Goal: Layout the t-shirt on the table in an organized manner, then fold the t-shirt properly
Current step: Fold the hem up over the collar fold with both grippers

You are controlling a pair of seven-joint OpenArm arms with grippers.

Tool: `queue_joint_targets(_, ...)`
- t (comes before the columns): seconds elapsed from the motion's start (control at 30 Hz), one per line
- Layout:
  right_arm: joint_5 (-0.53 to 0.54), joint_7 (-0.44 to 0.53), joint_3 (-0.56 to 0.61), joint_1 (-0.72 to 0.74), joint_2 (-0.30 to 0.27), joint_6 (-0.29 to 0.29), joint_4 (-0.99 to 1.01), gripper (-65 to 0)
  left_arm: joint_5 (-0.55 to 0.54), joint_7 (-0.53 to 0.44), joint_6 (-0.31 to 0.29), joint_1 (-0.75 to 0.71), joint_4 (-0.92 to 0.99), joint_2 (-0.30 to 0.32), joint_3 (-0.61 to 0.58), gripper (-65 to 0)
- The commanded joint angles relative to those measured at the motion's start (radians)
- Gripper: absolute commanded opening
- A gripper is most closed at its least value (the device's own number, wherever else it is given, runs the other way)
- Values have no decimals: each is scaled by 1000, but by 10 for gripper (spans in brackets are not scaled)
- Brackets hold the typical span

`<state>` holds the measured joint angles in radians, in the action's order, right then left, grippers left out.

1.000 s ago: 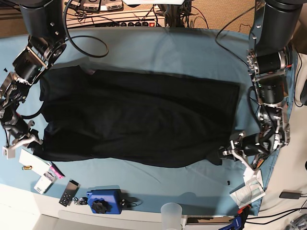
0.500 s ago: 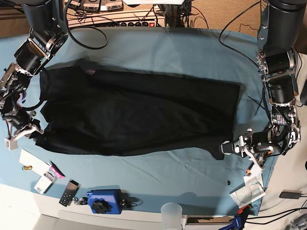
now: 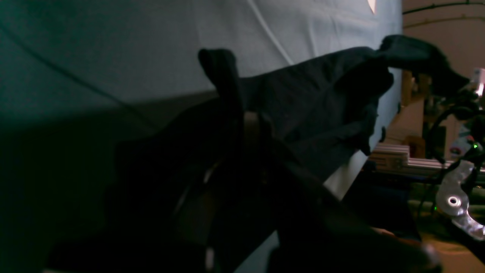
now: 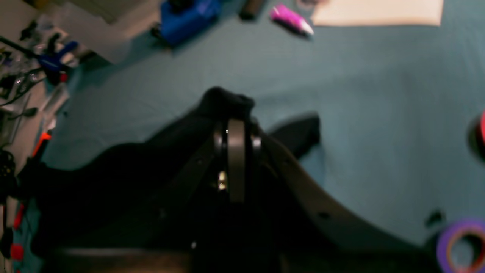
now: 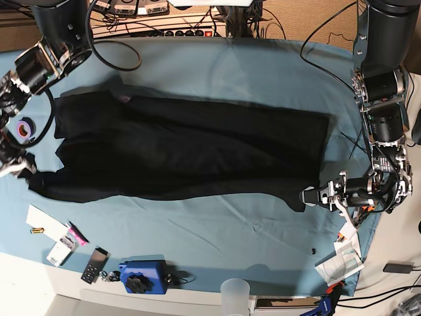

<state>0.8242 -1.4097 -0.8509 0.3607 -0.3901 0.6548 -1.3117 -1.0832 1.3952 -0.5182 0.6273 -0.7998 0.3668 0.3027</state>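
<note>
Now t-shirt [image 5: 191, 148] near hem pulled higher.

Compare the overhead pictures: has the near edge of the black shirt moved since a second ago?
Yes. The shirt's near edge has been drawn away from the blue box, toward the table's far side, leaving more cloth bare in front.

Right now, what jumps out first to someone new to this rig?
The black t-shirt stretched wide across the middle of the blue table. Each arm pinches a near corner: the left gripper at the base view's right, the right gripper at its left. Small clutter lines the near edge, including a blue device.
</note>
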Motion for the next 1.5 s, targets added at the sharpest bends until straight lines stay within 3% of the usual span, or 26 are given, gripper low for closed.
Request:
queue_joint_targets(0.0,25,13,-1,-3,-23,3,-19,-650,-29,1,-3,35,-19,13,3,-650)
queue_joint_targets(0.33,24,33,-1,-147,-23,23,-134,-650,-14,1,-7,14,-80,13,3,-650)
queue_joint_targets(0.53,24,29,-1,-150,-23,22,-187,-650,59,1,-2,-142,-369,13,3,-650)
queue_joint_targets(0.6,24,26,-1,-150,-23,23,-187,-650,105,1,26,-212,-494,13,3,-650)
queue_joint_targets(0.77,20,15,-1,-150,-23,23,-187,-650,203,-77,51,-338,-728,13,3,-650)
queue_joint_targets(0.9,-15,13,-1,-155,-23,23,-187,-650,220,-99,50,-388,-734,-2,2,-650)
queue_joint_targets(1.0,-67,29,-1,-190,-23,23,-187,-650,225,-167,50,-432,-720,-16,2,-650)
queue_joint_targets(1.13,-158,113,-1,-275,-23,23,-186,-650,357,-307,74,-480,-719,-32,2,-650)
queue_joint_targets(1.23,-188,161,-1,-332,-23,22,-186,-650,444,-343,108,-498,-719,-42,1,-650)
queue_joint_targets(1.33,-188,169,-1,-362,-23,21,-186,-650,455,-360,101,-505,-719,-51,1,-650)
queue_joint_targets(1.47,-185,169,0,-360,-23,21,-186,-650,455,-364,45,-506,-719,-59,1,-629)
